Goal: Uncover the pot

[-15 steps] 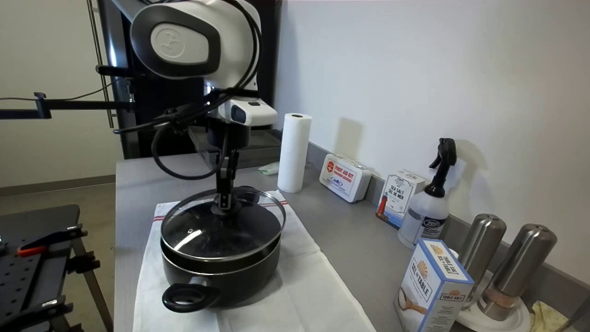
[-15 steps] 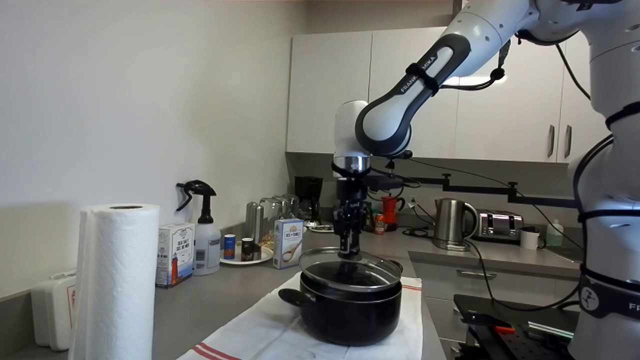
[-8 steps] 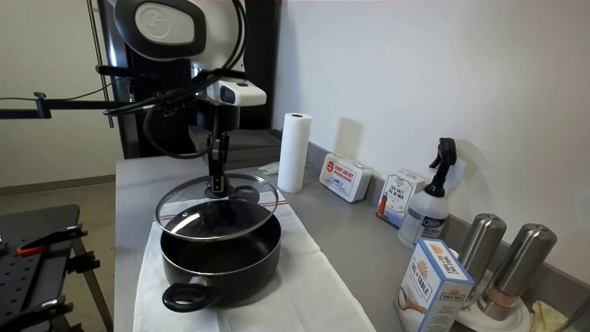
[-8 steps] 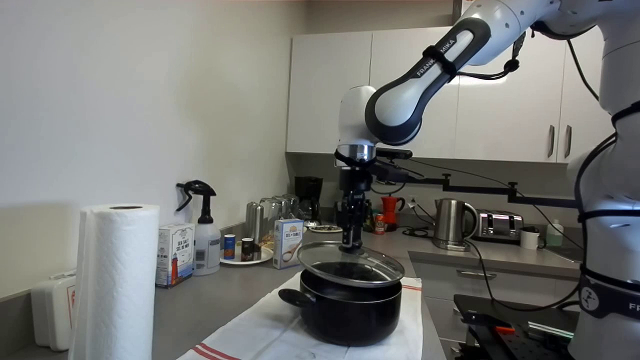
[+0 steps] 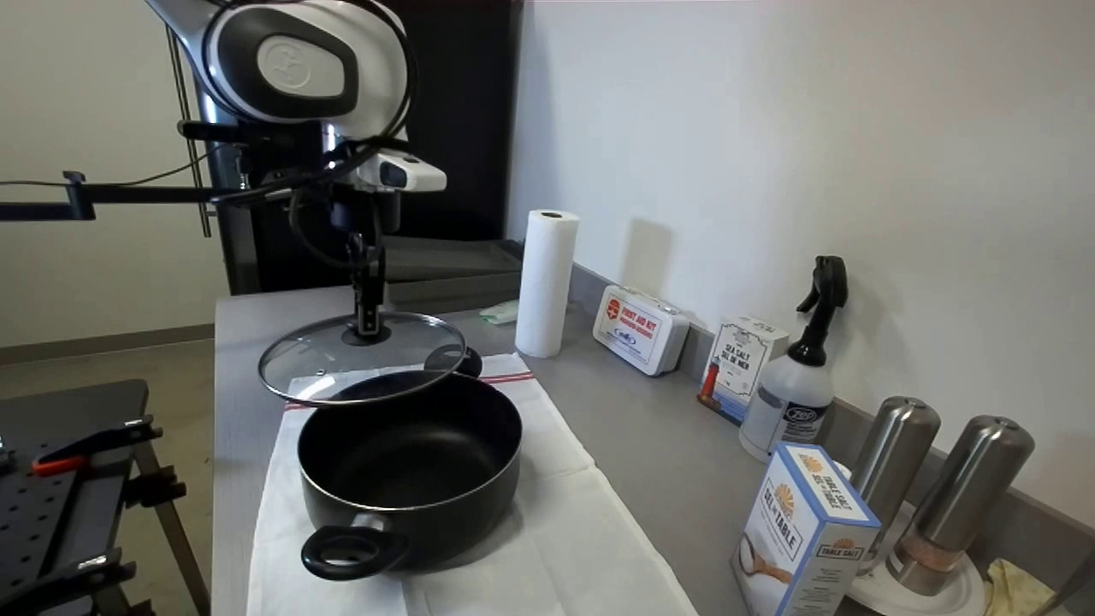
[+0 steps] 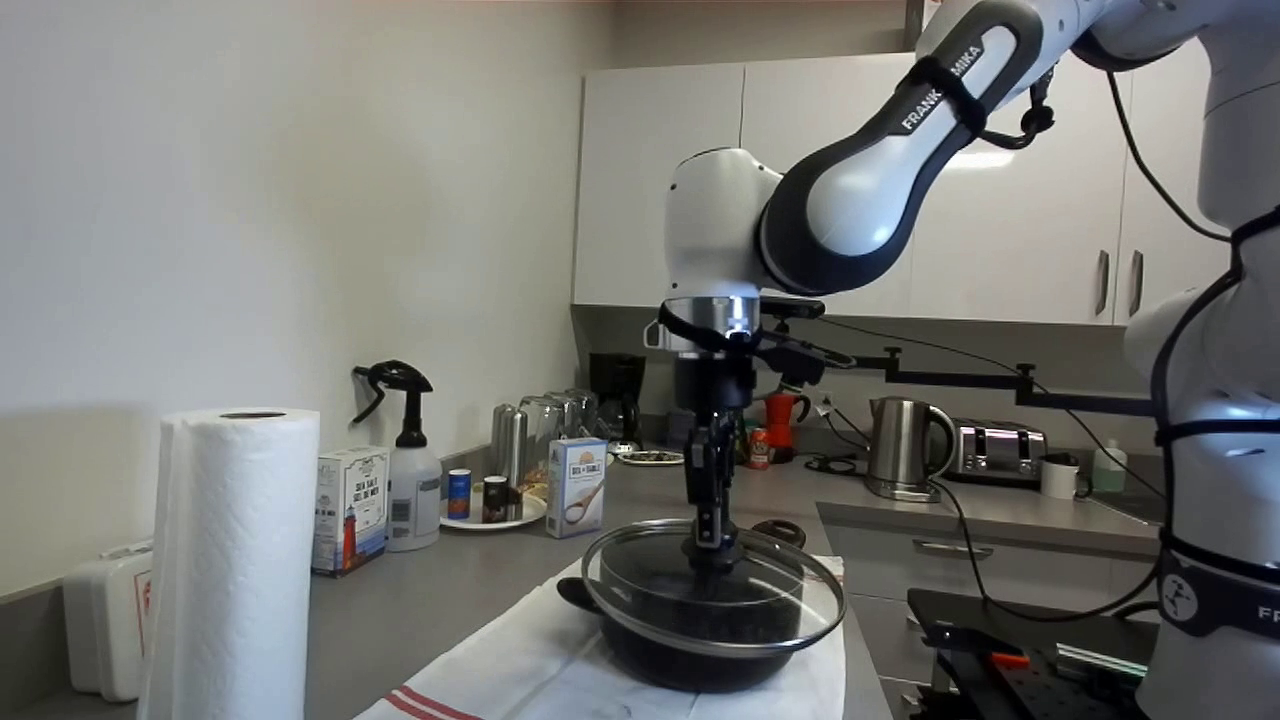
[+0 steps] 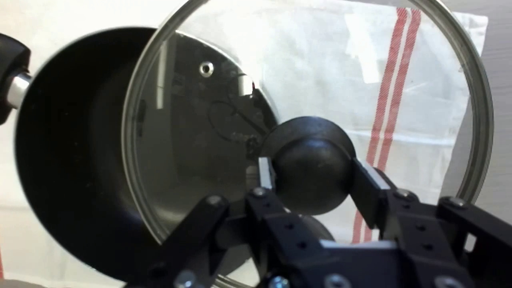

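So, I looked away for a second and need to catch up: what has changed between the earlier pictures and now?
In an exterior view, the arm has carried the lid back and to the picture's left, baring more of the inside of the pot. Nothing was newly gripped or let go: the fingers still hold the lid by its knob. The pot and the cloth under it stayed put.

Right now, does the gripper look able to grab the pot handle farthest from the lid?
Probably not: the gripper looks closed on the knob of the lid, so it would likely need to set that down first. The pot handle itself looks free, with nothing seen over it.
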### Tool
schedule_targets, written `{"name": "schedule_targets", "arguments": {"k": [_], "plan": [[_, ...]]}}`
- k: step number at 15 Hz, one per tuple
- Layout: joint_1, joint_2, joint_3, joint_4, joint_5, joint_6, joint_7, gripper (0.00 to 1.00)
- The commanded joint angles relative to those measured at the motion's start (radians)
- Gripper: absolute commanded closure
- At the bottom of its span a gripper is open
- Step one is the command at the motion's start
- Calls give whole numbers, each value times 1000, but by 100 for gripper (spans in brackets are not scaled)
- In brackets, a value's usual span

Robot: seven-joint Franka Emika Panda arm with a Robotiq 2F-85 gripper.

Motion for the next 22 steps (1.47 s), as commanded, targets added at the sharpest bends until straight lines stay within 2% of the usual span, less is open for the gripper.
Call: {"name": "schedule_targets", "arguments": {"k": [1, 7, 14, 18, 22], "plan": [[55, 20, 53, 19, -75, -25, 45, 75], [148, 105, 120, 39, -154, -22, 70, 75], [230, 192, 149, 72, -197, 3, 47, 75], [235, 241, 134, 88, -187, 81, 17, 75], [205, 310, 105, 106, -157, 216, -47, 75]]}}
